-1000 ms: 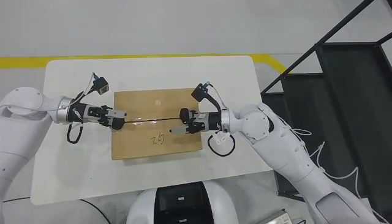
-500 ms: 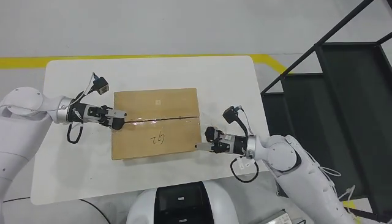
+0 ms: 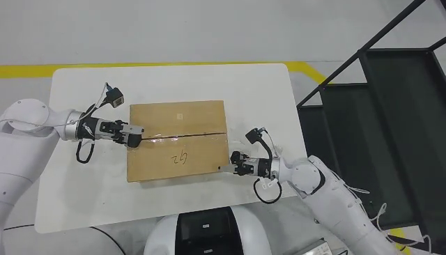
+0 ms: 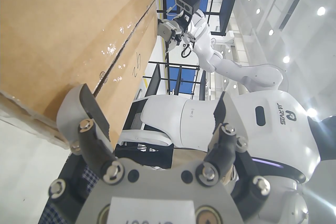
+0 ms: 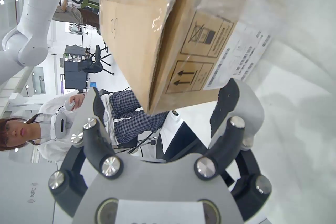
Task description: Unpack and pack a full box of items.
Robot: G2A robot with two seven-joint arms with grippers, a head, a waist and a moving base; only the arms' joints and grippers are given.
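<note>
White tabletop (image 3: pixel 83 185), bearing at its middle one brown cardboard box (image 3: pixel 174 116), flaps shut, with a clear-taped seam (image 3: pixel 182 136) along its top. We list the left gripper (image 3: pixel 137 135) at the box's end on the robot's left, level with the seam, fingers spread, grasping nothing. We list the right gripper (image 3: pixel 228 165) at the box's near right corner, fingers spread either side of that corner, grasping nothing.

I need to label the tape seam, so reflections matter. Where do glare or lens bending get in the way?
Top view: even light, only a faint sheen on the tape along the box seam. Left wrist view: ceiling lamps flare, tape glints in small spots. Right wrist view: tape at the box corner shines white, and the wide lens makes that corner loom.
</note>
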